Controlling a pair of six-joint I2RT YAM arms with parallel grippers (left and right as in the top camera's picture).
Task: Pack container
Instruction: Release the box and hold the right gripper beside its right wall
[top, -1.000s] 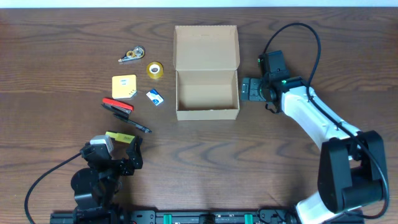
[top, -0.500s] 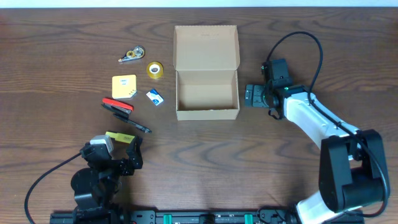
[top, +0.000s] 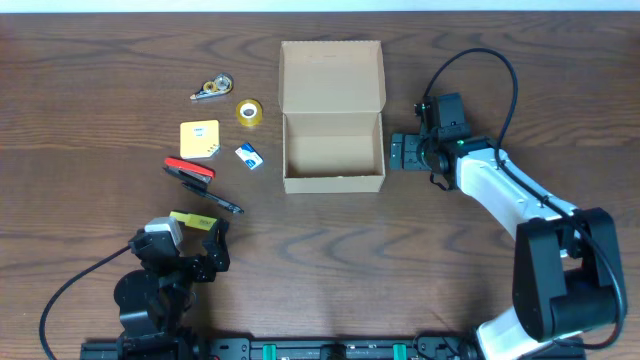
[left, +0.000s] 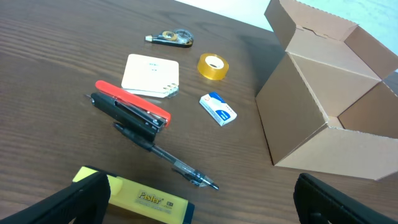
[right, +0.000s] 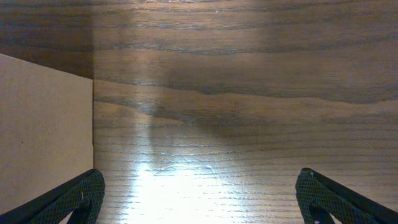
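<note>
Right fingers (right: 78, 196) edged nearer the container (top: 333, 182), spread wide, touching nothing.

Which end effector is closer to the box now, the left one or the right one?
Right. The right end effector is just beside the right wall of the box; the left end effector is far off, beyond its front left corner.

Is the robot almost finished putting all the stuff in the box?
Not nearly. Done: the box is open, but empty inside. In hand: nothing; the right hand is open beside the box and the left hand is open near the yellow highlighter. Left: everything, such as the pen, red stapler and tape roll, lies on the table outside the box.
</note>
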